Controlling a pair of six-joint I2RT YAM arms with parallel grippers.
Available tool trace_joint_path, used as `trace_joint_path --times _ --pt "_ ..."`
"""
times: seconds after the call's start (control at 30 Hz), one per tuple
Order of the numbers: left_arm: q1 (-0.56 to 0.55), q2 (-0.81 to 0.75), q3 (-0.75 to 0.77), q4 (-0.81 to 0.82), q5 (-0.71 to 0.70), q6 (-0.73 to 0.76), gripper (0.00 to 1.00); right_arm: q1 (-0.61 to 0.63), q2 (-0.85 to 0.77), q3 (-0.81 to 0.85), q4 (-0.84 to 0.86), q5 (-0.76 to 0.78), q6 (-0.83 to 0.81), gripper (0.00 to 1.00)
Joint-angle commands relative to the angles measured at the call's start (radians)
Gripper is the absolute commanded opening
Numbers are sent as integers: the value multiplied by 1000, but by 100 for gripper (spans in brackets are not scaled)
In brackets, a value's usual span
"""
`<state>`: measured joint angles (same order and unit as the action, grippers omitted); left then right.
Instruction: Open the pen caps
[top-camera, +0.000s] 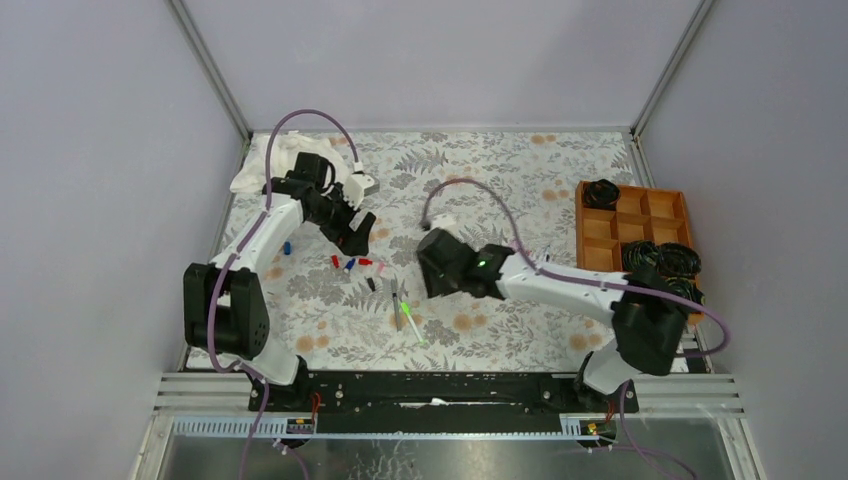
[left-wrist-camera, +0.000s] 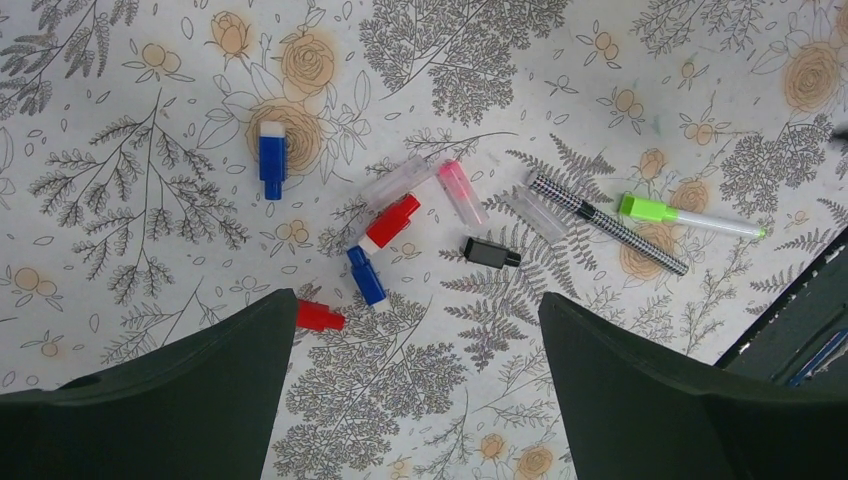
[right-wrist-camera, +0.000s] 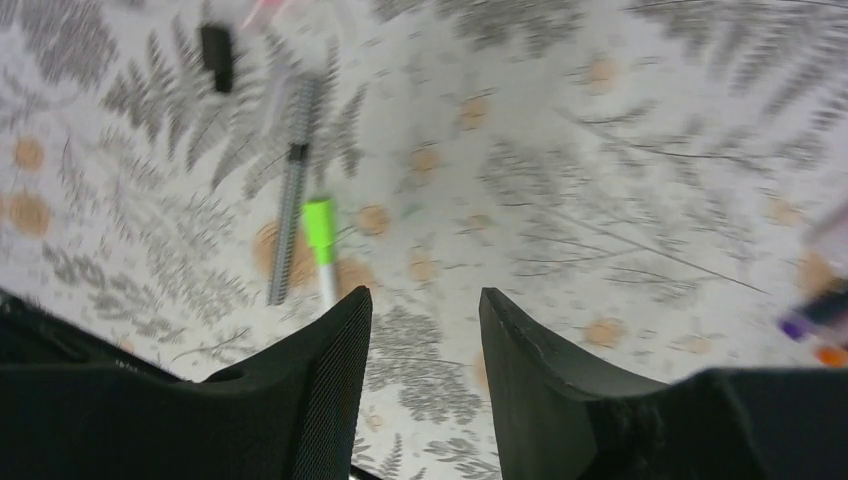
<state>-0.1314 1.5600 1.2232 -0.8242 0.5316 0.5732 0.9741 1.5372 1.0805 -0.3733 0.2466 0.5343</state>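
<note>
Loose pen caps lie on the floral cloth: a blue cap, a red cap, a second blue cap, a second red cap, a pink cap and a black cap. A black-and-white patterned pen and a green-ended white pen lie to their right. My left gripper is open and empty, above the cloth just beyond the caps. My right gripper is open and empty, right of the green-ended pen. From above, the caps lie between both grippers.
A wooden compartment tray stands at the right with black coiled items in and beside it. A white crumpled cloth lies at the back left. Purple and orange objects show blurred at the right edge of the right wrist view.
</note>
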Motion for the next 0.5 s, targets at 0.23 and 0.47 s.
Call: trace_joint_path --times 0.23,0.47 --pt "53 -17 31 -61 18 23 98 202 262 161 27 -49 -105 52" --pt "59 -22 44 -79 33 32 98 202 307 131 41 -60 -112 49"
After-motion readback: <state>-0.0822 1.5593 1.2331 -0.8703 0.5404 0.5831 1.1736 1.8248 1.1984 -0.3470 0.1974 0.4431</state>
